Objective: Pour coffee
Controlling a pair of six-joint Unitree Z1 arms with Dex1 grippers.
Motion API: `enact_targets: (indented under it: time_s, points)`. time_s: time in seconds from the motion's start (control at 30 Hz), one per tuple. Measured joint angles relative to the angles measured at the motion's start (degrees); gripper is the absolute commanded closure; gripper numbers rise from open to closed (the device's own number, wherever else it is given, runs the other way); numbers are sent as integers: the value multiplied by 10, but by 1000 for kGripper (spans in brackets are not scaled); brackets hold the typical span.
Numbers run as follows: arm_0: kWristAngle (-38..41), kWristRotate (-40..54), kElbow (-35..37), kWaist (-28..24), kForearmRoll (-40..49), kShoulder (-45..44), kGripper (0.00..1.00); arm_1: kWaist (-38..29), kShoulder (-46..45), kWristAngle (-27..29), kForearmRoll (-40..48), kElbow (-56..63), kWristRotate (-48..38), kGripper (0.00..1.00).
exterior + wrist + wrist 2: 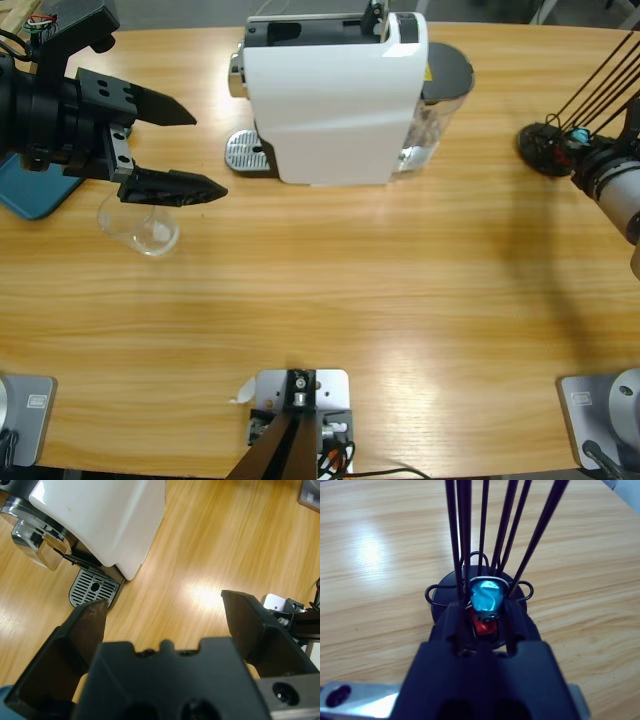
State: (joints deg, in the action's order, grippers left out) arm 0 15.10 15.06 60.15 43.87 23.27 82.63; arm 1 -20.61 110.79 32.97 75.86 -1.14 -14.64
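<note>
Your left gripper comes in from the left edge of the high view with its two black jaws spread wide and nothing between them. It hangs above the bench, pointing toward the coffee machine. In the left wrist view the same gripper looks between its parted jaws at bare wood, with the machine's perforated drip tray and chrome spout up and to the left.

Just below the lower jaw in the high view stands a small clear glass tumbler, upright on the bench and apart from the jaw tips. You cannot make out any coffee in it from here; the glass reads as clear against the wood. A blue object lies at the left edge, partly hidden under the arm.

Your right gripper sits at the capsule holder, a black round base with thin dark wire rods rising from it. Its jaws lie close together on either side of a red capsule, with a blue capsule just above; you cannot tell whether they are pinching anything. In the high view that holder stands at the far right of the bench, well apart from the machine, with the right arm beside it.
</note>
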Motion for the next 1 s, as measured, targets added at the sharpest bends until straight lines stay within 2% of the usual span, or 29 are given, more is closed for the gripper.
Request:
enact_targets:
  time_s: [0.23,0.3,1.0]
  points:
    - [0,-1,0,0,0,0,13,0,0,0,4,1,2,871]
    - [0,-2,0,0,0,0,13,0,0,0,4,1,2,1000]
    - [0,-2,-1,2,0,0,13,2,-1,1,7,3,28,1000]
